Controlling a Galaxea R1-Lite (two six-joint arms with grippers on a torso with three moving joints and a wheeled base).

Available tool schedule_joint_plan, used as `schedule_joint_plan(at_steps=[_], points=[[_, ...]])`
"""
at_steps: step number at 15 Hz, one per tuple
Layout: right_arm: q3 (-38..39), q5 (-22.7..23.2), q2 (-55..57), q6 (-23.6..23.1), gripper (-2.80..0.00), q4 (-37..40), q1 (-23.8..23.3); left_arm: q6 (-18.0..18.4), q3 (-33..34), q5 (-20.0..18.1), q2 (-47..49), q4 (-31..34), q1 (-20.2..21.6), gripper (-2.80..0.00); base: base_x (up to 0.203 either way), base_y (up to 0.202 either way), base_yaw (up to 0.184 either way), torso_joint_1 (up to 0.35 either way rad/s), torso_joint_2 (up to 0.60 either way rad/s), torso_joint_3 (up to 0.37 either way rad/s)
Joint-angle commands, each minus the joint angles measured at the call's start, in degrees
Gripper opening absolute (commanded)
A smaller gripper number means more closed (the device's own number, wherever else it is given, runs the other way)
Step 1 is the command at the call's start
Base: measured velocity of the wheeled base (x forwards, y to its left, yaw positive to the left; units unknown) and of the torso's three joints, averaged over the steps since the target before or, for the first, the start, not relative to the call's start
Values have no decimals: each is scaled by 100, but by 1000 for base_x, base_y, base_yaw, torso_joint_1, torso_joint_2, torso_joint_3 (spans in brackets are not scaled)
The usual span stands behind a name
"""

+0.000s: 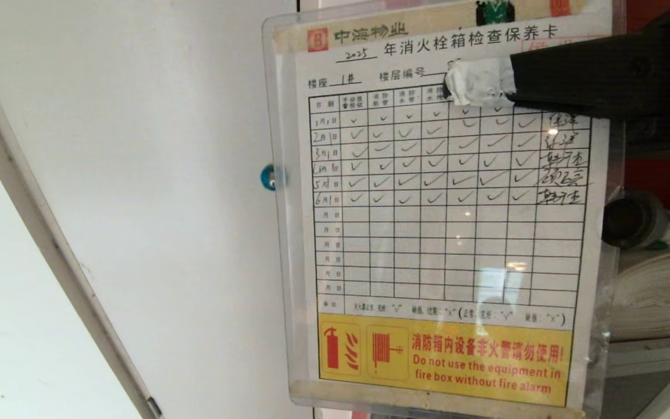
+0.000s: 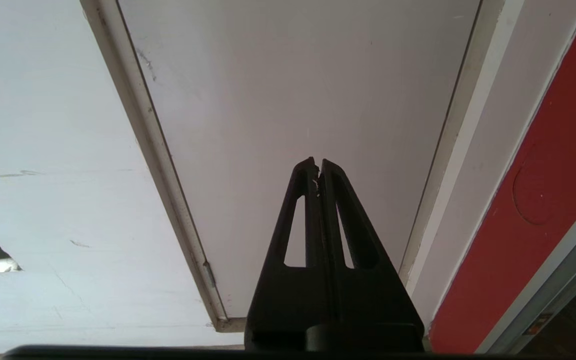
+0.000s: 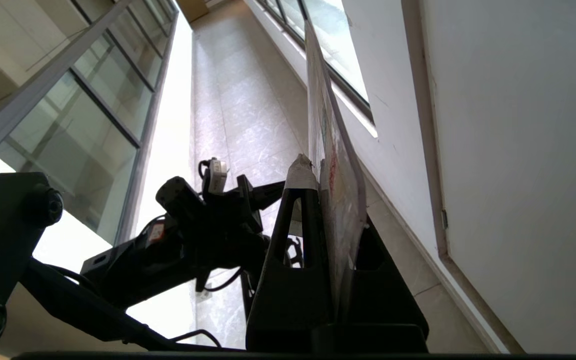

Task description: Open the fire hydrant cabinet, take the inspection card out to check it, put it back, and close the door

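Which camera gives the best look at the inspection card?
The head view: the inspection card faces it, its table readable. The right wrist view shows the card only edge-on in the right gripper. The left wrist view misses it.

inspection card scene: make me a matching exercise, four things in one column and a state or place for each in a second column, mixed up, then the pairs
Things
1. inspection card
2. right hand
3. left hand
4. rolled white hose

States or places
A. shut and empty, in front of a plain white panel
B. held up close to the head camera
C. lying inside the red cabinet, behind the card
D. shut on the card's upper right part

Pairs: 1-B, 2-D, 3-A, 4-C
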Motion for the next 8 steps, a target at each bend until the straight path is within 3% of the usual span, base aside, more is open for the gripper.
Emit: schedule_joint_plan(at_steps=[1, 8], points=[[0, 21, 63, 16, -280, 0, 2, 6, 35, -1, -4, -3, 0, -280, 0, 0, 0, 0, 0, 0], [12, -4, -33, 16, -280, 4, 2, 7, 35, -1, -4, -3, 0, -280, 0, 0, 0, 0, 0, 0]])
